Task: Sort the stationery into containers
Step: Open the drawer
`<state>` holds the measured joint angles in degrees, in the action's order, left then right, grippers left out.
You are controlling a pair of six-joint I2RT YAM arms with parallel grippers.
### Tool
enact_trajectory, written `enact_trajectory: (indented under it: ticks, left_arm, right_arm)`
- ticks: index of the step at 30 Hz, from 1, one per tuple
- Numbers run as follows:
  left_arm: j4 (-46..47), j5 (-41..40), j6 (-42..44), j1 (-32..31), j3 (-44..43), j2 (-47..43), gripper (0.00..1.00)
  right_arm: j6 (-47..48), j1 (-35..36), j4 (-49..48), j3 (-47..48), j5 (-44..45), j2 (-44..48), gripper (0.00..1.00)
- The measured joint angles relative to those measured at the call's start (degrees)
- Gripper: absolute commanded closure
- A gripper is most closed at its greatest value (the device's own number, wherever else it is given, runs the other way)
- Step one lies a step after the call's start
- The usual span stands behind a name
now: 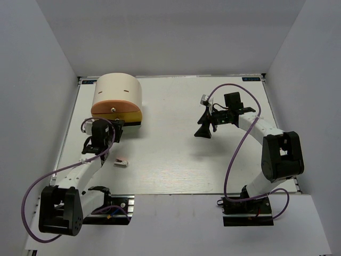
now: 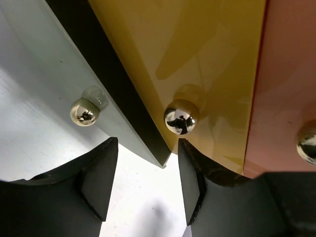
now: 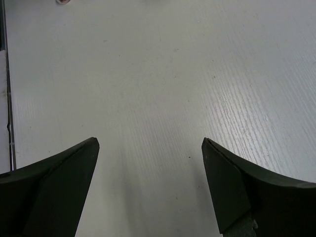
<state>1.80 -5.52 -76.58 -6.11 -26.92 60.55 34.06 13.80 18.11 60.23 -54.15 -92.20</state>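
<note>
Box (image 1: 118,89): cream half-cylinder at the far left of the table (image 1: 176,160), its flat front turned toward the arms
Drawer fronts: in the left wrist view three stand side by side, a pale drawer (image 2: 44,98), a yellow drawer (image 2: 212,59) and an orange drawer (image 2: 291,74)
Knobs: each front carries a small shiny round one, the pale knob (image 2: 84,111), the yellow knob (image 2: 180,117) and the orange knob (image 2: 308,143), the last half cut off by the frame edge
Black band: it runs between the pale and yellow fronts, and I cannot tell whether it is an open gap or a dark edge
Left gripper (image 2: 147,148): right up against the box front, aimed at the lower corner where the pale and yellow fronts meet
Left gripper state: fingers parted and released, only bare white table between them, nothing grasped
Left fingers: the tip of one finger (image 2: 190,168) sits just under the yellow knob, close to the yellow front; the other is below the pale knob, apart from it
Grey-and-pink piece (image 1: 122,162): lies flat on the table, on the near side of the box, just beside the left arm (image 1: 80,170), outside any drawer
Right gripper (image 3: 149,143): over the right half of the table, well apart from the box and the piece
Right gripper state: spread wide and empty, plain white tabletop showing between its dark fingers
</note>
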Motion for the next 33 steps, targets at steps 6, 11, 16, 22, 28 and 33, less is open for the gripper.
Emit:
enact_trajectory:
  ticks: [6,11,16,22,28,33]
  left_arm:
    - [-3.4,0.1,0.2,0.0,-1.8,2.4,0.38]
    - [-6.5,0.4,1.1,0.0,-3.8,5.6,0.39]
    - [-7.6,0.7,1.8,0.0,-4.6,7.6,0.47]
    - [-8.4,1.2,3.6,0.0,-7.0,7.9,0.85]
    - [-12.7,1.5,6.5,0.1,-9.6,8.0,0.87]
    - [-16.4,1.7,8.1,0.1,-9.6,8.2,0.87]
  right_arm:
    - [0.0,0.0,0.0,0.0,0.0,0.0,0.10]
    - [0.1,0.0,0.0,0.0,0.0,0.0,0.10]
    - [0.2,0.0,0.0,0.0,0.0,0.0,0.10]
    - [0.5,0.0,0.0,0.0,0.0,0.0,0.10]
    - [0.6,0.0,0.0,0.0,0.0,0.0,0.10]
    - [0.6,0.0,0.0,0.0,0.0,0.0,0.10]
